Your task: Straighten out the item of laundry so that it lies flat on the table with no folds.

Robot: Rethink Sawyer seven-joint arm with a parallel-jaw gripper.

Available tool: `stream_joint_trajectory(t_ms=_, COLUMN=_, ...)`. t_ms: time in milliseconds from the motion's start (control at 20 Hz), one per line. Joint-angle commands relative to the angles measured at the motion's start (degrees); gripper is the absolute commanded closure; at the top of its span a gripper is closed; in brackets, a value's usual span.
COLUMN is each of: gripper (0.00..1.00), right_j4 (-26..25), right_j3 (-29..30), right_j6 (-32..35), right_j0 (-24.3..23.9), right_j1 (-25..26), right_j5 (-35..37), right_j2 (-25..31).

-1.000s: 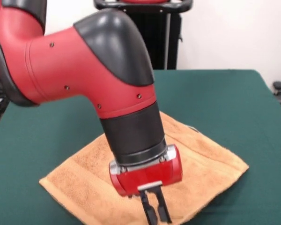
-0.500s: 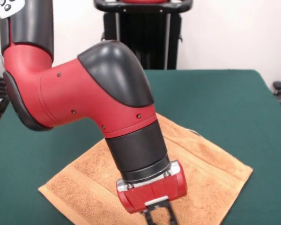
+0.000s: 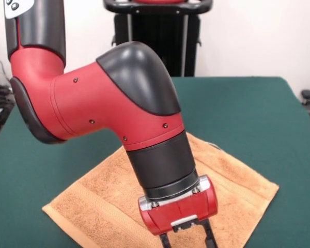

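The orange-tan towel (image 3: pixel 237 181) lies spread like a diamond on the dark green table (image 3: pixel 258 113), with a border band along its left and right sides. Its near corner is cut off by the picture's bottom edge and partly hidden behind the arm. My gripper (image 3: pixel 188 243) hangs low over the towel's near part, at the bottom edge of the picture. Its two black fingers (image 3: pixel 211 239) stand wide apart with nothing between them. I cannot tell whether the tips touch the cloth. The red and black arm hides the towel's middle.
The black pedestal (image 3: pixel 160 36) stands behind the table's far edge. A dark object (image 3: pixel 309 97) sits off the table's right edge. Bare green table surrounds the towel on the left, right and far sides.
The gripper's fingers, close together one second ago, now stand wide apart. The arm has shifted to the right and toward the camera. The towel's right corner lies slightly further out.
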Motion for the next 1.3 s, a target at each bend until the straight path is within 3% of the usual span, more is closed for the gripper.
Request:
stream_joint_trajectory(t_ms=50, gripper=0.00, right_j4=-0.24, right_j3=3.27, right_j6=-9.62, right_j0=2.45, right_j1=0.14, right_j5=5.28, right_j2=0.26)
stream_joint_trajectory(t_ms=200, gripper=0.00, right_j4=0.11, right_j3=3.10, right_j6=-7.55, right_j0=3.80, right_j1=-0.41, right_j5=9.32, right_j2=-2.64)
stream_joint_trajectory(t_ms=500, gripper=0.00, right_j4=1.56, right_j3=8.27, right_j6=4.97, right_j0=8.28, right_j1=-8.37, right_j5=17.32, right_j2=-11.59)
stream_joint_trajectory(t_ms=750, gripper=0.00, right_j4=4.41, right_j3=10.72, right_j6=8.51, right_j0=11.16, right_j1=-13.28, right_j5=24.58, right_j2=-15.41)
stream_joint_trajectory(t_ms=900, gripper=0.00, right_j4=5.82, right_j3=15.02, right_j6=10.92, right_j0=11.88, right_j1=-18.61, right_j5=24.01, right_j2=-16.43)
stream_joint_trajectory(t_ms=1300, gripper=0.00, right_j4=6.94, right_j3=17.04, right_j6=10.74, right_j0=12.68, right_j1=-18.88, right_j5=19.33, right_j2=-18.50)
